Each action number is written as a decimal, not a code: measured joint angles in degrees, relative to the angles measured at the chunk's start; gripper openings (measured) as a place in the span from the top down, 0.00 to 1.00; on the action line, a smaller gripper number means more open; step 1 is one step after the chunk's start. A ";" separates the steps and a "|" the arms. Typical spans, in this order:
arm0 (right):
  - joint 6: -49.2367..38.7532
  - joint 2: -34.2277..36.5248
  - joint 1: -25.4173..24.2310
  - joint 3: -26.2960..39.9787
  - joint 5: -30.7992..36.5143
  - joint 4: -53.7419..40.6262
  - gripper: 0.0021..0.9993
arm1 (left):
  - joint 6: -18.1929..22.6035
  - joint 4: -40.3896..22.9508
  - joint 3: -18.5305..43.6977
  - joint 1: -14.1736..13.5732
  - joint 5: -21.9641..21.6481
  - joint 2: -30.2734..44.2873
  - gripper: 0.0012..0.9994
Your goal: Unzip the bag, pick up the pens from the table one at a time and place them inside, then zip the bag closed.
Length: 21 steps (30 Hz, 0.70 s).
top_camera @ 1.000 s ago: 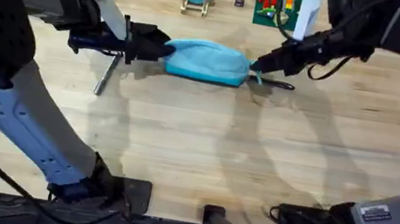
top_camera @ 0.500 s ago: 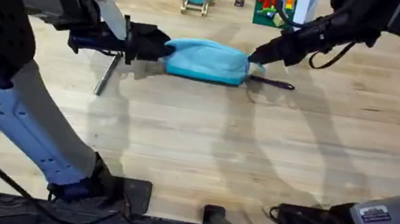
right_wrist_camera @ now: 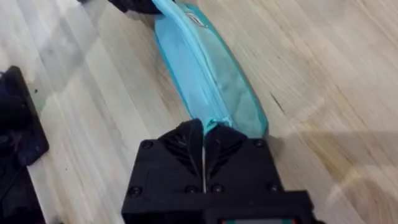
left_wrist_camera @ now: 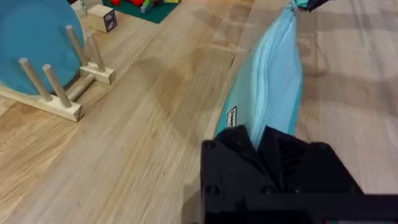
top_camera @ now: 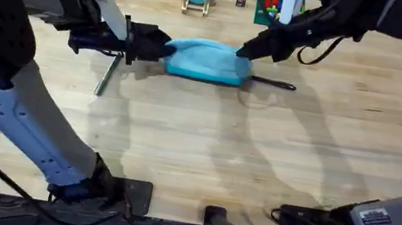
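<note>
Leftmost, a silver-grey pen lies on the table just beside the bag. Left gripper is clamped on the bag's left end; right gripper pinches its zipper at the right end. A black pen lies just right of the bag.

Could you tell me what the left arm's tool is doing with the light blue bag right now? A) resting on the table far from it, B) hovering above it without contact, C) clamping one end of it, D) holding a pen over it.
C: in the left wrist view the left tool is closed on the near end of the bag, and the overhead view shows it at the bag's left end.
</note>
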 joint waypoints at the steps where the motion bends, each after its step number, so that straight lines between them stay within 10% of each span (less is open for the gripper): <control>1: 0.24 -0.01 0.23 0.00 0.00 0.23 0.97 | 0.00 -0.02 0.00 0.00 -0.01 0.00 0.96; 21: 5.89 0.01 7.47 0.02 2.01 8.83 0.97 | 0.01 -0.02 0.00 0.30 -0.22 0.00 0.96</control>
